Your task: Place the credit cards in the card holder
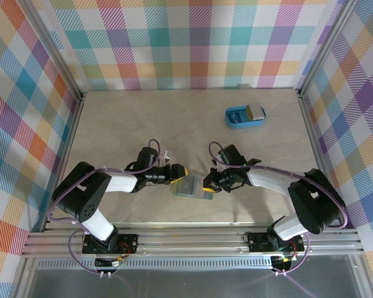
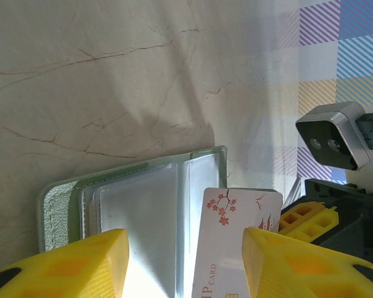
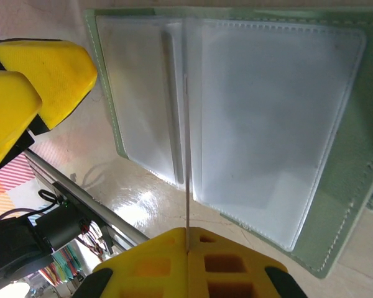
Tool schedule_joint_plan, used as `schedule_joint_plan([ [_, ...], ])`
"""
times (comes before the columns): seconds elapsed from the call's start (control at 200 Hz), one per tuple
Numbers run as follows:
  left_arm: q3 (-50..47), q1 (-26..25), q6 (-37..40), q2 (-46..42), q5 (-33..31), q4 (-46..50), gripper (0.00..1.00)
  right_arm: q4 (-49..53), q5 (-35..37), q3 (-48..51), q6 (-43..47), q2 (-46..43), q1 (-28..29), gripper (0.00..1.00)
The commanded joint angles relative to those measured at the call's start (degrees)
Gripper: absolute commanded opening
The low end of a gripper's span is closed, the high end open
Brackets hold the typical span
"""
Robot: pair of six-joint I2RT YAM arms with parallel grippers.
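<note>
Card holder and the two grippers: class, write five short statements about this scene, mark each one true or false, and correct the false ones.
1. The card holder is open, with its clear pockets showing. True.
2. The right gripper is shut on a white card. True.
3. The white card is printed with blue stars. False: it is printed with pink blossoms on a branch.
4. The left gripper is clamped shut on the white card. False: its yellow fingers stand apart, and the right gripper holds the card.
5. The card holder lies inside the blue tray. False: it sits between the two grippers, and the blue tray stands apart, farther back on the right.
</note>
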State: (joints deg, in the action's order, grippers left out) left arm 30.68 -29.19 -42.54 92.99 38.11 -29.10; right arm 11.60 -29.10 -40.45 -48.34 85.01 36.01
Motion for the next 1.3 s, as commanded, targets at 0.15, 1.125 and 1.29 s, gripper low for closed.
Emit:
schedule_joint_plan([
  [0.15, -0.8, -0.5, 0.8, 0.4, -0.5, -1.6, 0.51, -3.5, 1.4, -1.1, 3.0, 2.3, 1.0, 0.0],
  [1.125, 0.2, -0.9, 7.6, -2.7, -5.8, 11.5, 0.49, -2.2, 0.9, -1.9, 5.9, 0.9, 1.0, 0.0],
  [1.29, -0.1, -1.3, 7.7, -2.9, -5.8, 11.7, 0.49, -3.9, 0.7, -1.9, 5.6, 1.7, 1.0, 0.0],
])
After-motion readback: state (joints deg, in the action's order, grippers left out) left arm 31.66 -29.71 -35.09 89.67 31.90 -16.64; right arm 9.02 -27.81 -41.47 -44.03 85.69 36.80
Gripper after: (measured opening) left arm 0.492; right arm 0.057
